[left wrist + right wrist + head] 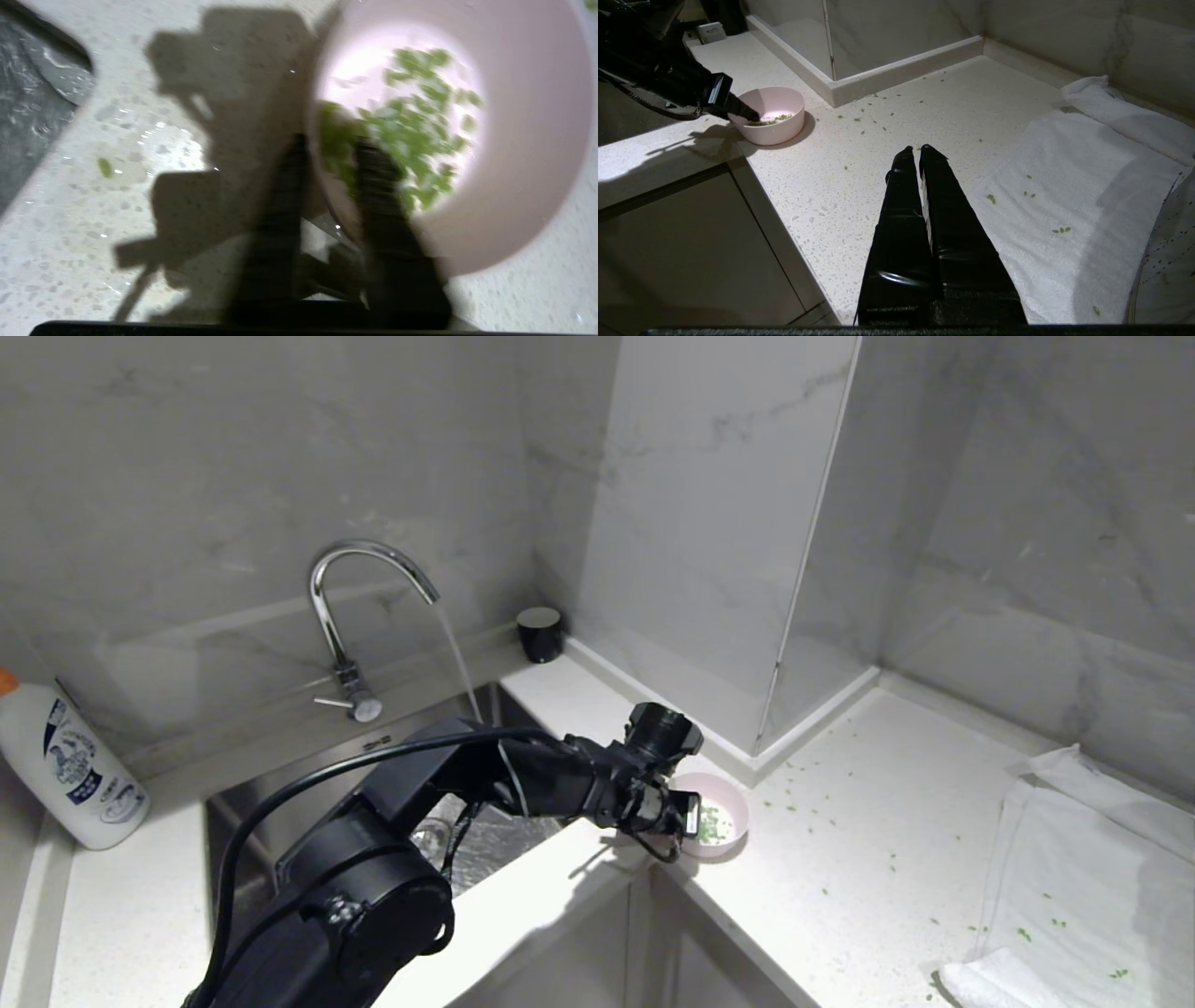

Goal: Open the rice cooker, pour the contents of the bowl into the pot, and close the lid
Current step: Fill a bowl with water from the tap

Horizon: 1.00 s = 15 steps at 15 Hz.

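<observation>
At the near rim of the pale pink bowl point(726, 810), the left tool point(689, 821) pinches the wall, one finger inside among the chopped green bits point(411, 121) (blurred in the left wrist view). No writing is readable. Only the right wrist view shows the right tool point(918, 150), fingers pressed together, empty, above the speckled surface point(859, 186) beside a white towel point(1087, 196).

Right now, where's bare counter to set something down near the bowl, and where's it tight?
Free: the counter stretch between the bowl and the white towel, bordered behind by the wall plinth, with only stray green bits on it. A smaller patch lies between the sink and the dark cup. Tight: the corner by the bowl, where the left gripper straddles its rim.
</observation>
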{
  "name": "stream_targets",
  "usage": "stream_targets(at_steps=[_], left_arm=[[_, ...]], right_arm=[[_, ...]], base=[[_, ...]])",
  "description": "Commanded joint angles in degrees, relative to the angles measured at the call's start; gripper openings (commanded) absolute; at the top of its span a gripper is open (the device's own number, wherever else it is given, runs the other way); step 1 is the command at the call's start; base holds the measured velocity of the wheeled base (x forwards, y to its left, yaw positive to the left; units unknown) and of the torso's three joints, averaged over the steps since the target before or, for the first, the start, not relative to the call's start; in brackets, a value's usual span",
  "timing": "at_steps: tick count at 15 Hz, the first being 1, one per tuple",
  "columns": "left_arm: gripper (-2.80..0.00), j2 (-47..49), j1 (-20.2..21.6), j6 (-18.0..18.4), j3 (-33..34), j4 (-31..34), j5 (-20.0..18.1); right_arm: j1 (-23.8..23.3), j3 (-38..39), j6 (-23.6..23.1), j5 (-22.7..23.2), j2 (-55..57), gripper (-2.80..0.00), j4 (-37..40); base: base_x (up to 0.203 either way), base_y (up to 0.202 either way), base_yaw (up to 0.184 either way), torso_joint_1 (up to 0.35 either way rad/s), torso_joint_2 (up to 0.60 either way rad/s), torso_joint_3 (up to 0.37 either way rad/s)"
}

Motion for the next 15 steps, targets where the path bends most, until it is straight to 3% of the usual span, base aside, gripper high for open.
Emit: stream_targets(at_steps=[1,9,15], left_arm=[[-2.8,-0.11,-0.03,-0.23,0.07,0.2,0.05],[-2.8,-1.3,0.86,-0.17,0.07,2.15,0.14],[-2.8,-5.2,4.86,0.56,0.58,10.58,0.12]], right_arm=[[0.02,0.09,-0.03,0.05,0.06,-2.8,-0.03],[0.02,0.09,-0.03,0.05,0.01,-2.8,-0.01],[0.02,0.09,-0.03,0.05,-0.01,-2.8,-0.01]], base=[[0.0,0.0,0.0,0.0,0.0,0.0],[0.0,0.0,0.0,0.0,0.0,0.0],[0.0,0.0,0.0,0.0,0.0,0.0]])
